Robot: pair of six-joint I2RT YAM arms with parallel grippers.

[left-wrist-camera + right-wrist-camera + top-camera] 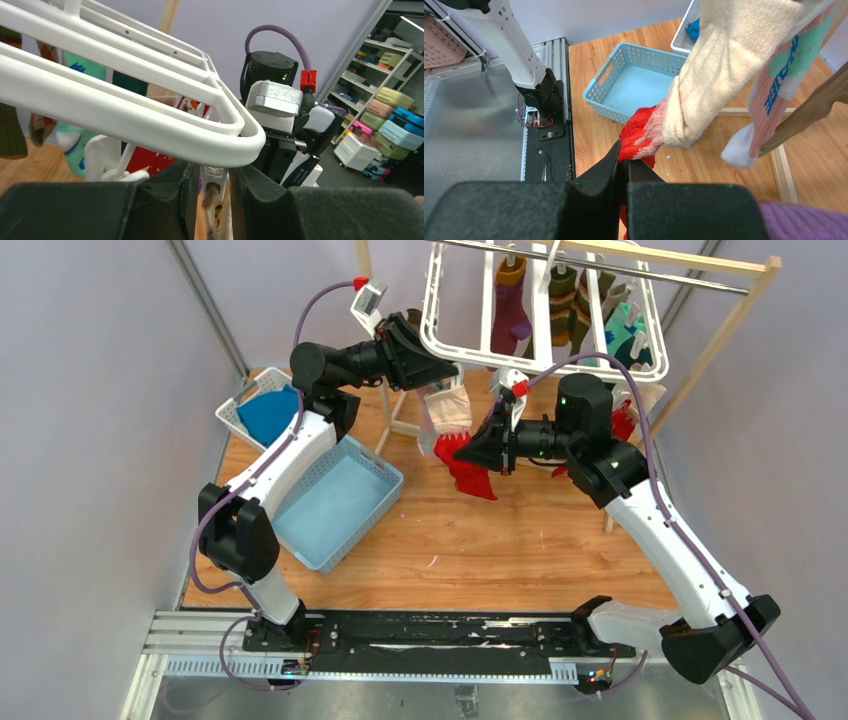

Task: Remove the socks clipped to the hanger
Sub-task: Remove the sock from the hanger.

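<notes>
Table (pixel 540 540): a wooden top, with both arms reaching over it towards the far side.
Wooden rack (pixel 717 345): stands at the far right, its metal rod running across above the hanger.
Hanger (pixel 429 300): a white frame hanging at the far edge. In the left wrist view its rounded corner (pixel 240 145) sits just above the left fingers.
Blue basket (pixel 366 528): on the table at the left, near the left arm.
White basket (pixel 228 418): beyond the blue one, holding a blue cloth (pixel 268 415).
Socks on the hanger: a purple sock (pixel 510 310), olive striped socks (pixel 570 310) and teal socks (pixel 625 335) hang clipped inside the frame.
Cream sock (pixel 724 75): hangs from the hanger's near left corner, beside a pink patterned sock (pixel 774 85).
Red foot (pixel 636 135): belongs to the cream sock and dangles below the right fingers (pixel 475 478).
Right gripper (pixel 624 170): jaws pressed together, pinching the red foot's upper edge.
Left gripper (pixel 212 187): jaws narrow, pads against both sides of the clip under the hanger corner.
Clip (pixel 215 175): white, gripping the cream sock's top edge.
</notes>
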